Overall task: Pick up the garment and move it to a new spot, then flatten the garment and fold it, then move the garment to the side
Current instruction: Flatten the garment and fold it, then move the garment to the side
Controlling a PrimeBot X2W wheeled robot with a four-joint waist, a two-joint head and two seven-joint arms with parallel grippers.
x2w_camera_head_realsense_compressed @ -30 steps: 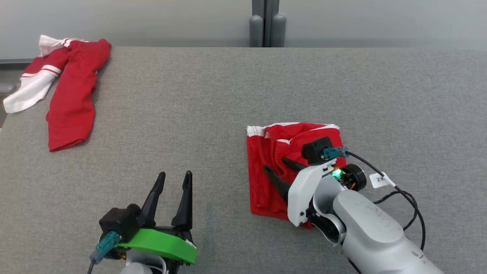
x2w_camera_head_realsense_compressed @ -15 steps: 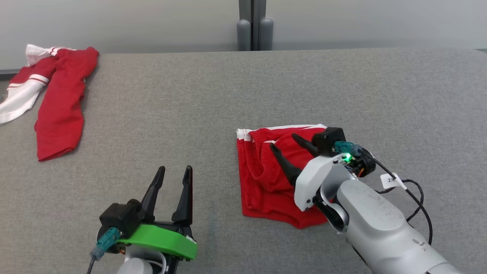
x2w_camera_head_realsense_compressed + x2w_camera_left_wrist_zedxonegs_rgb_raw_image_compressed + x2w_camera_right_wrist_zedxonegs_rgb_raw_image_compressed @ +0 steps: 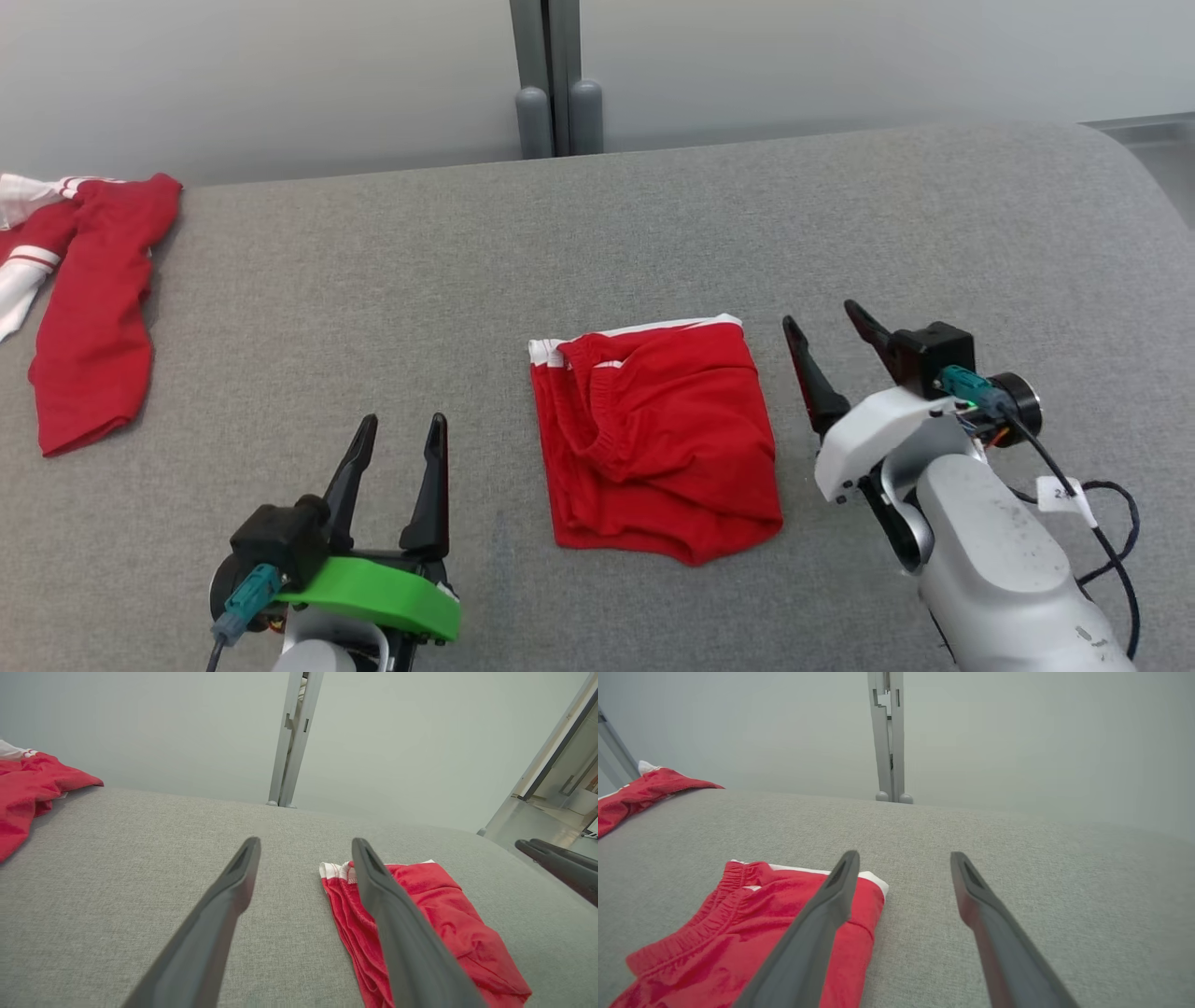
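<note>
On a wide grey table (image 3: 373, 280), a red garment (image 3: 653, 439) with white trim lies near the middle, folded into a compact, slightly puffy square. The right claw (image 3: 822, 315) hovers just beside its right edge, fingers spread and empty. The left claw (image 3: 402, 419) sits near the front of the table, apart from the garment's left side, also spread and empty. The fold looks done, so the remaining step is probably shifting the bundle to the side. To do that well, a claw should come in low at one edge and pinch through all the layers at once, then slide or lift gently so the fold does not spring open. The loose waistband on top could snag a finger. Bare table to the right offers room. At the far left a second red and white garment (image 3: 84, 308) sprawls over the corner, so that side is taken. A grey post (image 3: 551, 84) stands behind the back edge, out of the way. A black cable (image 3: 1100, 541) loops off the right arm, clear of the garment.
</note>
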